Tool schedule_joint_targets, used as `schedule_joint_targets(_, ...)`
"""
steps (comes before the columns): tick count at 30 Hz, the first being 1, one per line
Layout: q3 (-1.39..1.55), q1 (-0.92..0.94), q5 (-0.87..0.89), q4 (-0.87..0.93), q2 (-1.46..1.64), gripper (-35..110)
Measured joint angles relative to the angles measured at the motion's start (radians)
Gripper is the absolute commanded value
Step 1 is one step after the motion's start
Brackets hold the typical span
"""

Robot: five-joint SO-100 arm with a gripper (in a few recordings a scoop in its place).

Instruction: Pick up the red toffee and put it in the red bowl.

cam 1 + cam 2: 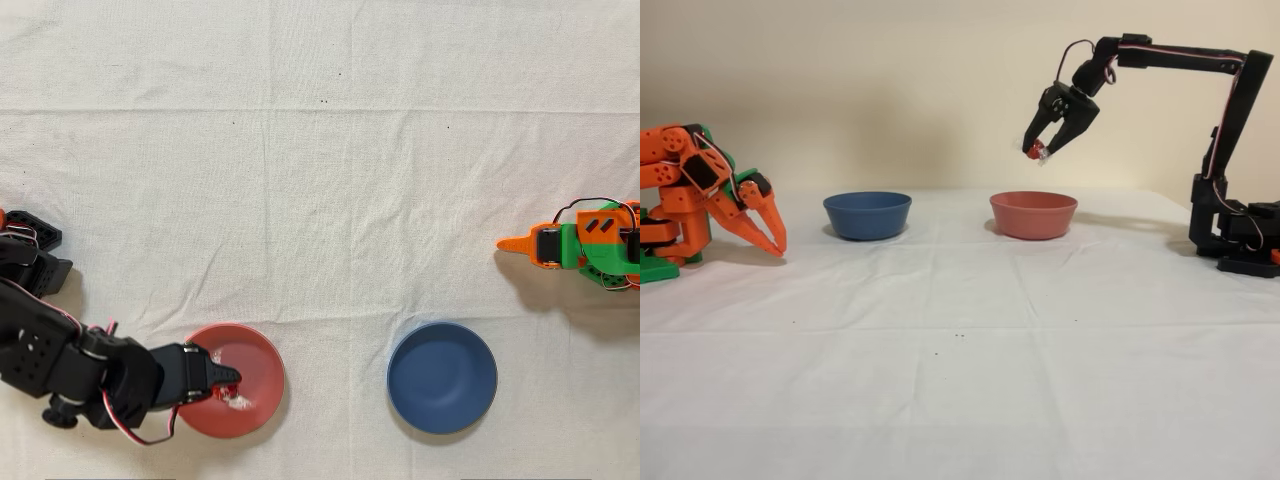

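Note:
My black gripper (1041, 147) hangs well above the red bowl (1033, 214), shut on the red toffee (1036, 152), which shows at its fingertips with a clear twisted end sticking out. From overhead, the gripper (231, 386) reaches in from the left over the left half of the red bowl (258, 364). The toffee (238, 400) appears just past the fingertips, inside the bowl's outline. The bowl's inside looks plain.
A dark blue bowl (442, 377) (867, 214) of the same size stands beside the red one on the white cloth. The idle orange arm (580, 245) (710, 195) stands at the far side, its fingers pointing down at the cloth.

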Motion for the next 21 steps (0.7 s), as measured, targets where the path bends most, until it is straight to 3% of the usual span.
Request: schedule_joint_targets(21, 0.095, 0.052, -0.021, -0.123, -0.107, 15)
